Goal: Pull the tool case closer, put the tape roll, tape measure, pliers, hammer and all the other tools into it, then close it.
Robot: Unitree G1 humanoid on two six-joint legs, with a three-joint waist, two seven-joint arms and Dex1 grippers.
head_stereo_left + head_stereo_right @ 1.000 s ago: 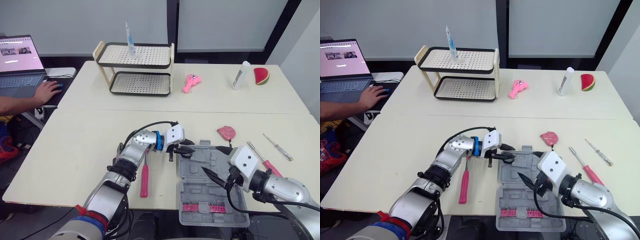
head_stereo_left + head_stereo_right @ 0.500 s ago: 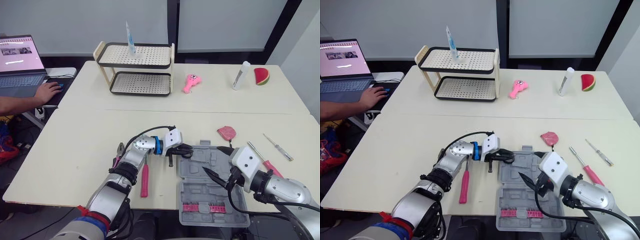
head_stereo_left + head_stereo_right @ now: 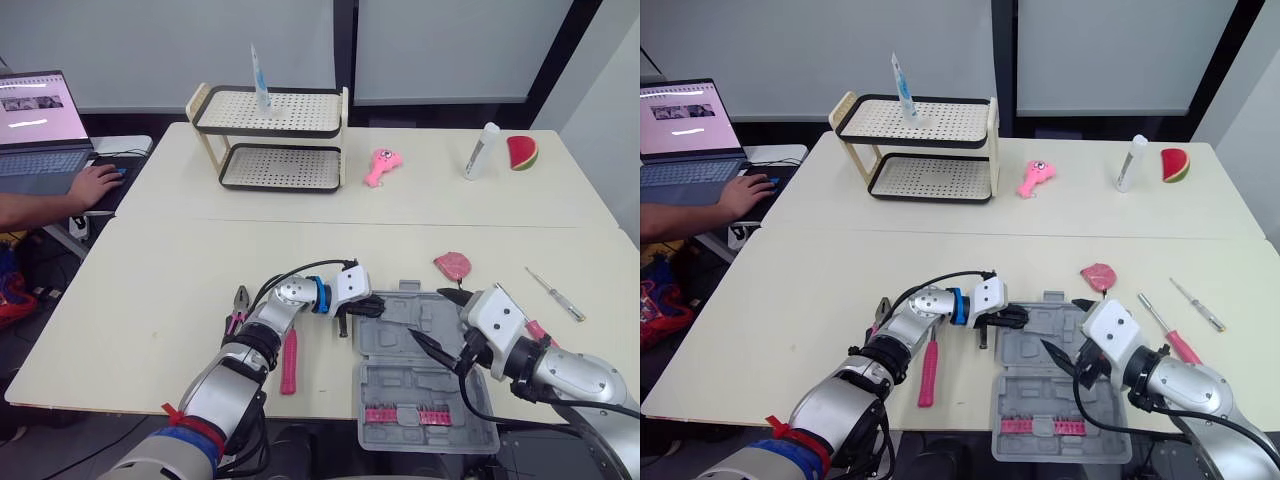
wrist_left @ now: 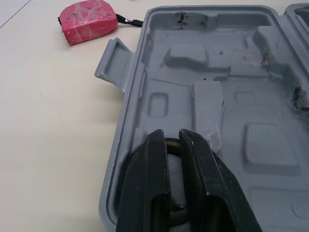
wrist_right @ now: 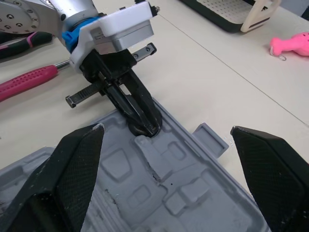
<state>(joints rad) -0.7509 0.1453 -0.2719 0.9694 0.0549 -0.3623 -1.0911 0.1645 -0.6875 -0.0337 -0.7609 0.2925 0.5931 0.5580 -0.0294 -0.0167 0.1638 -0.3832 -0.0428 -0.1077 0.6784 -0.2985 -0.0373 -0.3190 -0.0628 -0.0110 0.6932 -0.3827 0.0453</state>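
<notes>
Left pincer [image 3: 371, 305] is clamped on the tape roll [image 5: 143, 126]; right pincer [image 3: 430, 316] hangs spread wide. The open tool case [image 3: 400, 385] lies at the desk's [image 3: 180, 270] front edge, the hammer [image 3: 289, 355] just left of it, the roll low over its far-left corner. Stowing the roll seems in hand; next, the fingers should part there.

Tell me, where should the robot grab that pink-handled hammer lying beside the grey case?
Grip the hammer across the middle of its pink handle, coming straight down from above. It lies flat on the table with bare surface on both sides of the handle, while its far end runs under the left arm, so the handle is probably the easiest part to reach.
</notes>
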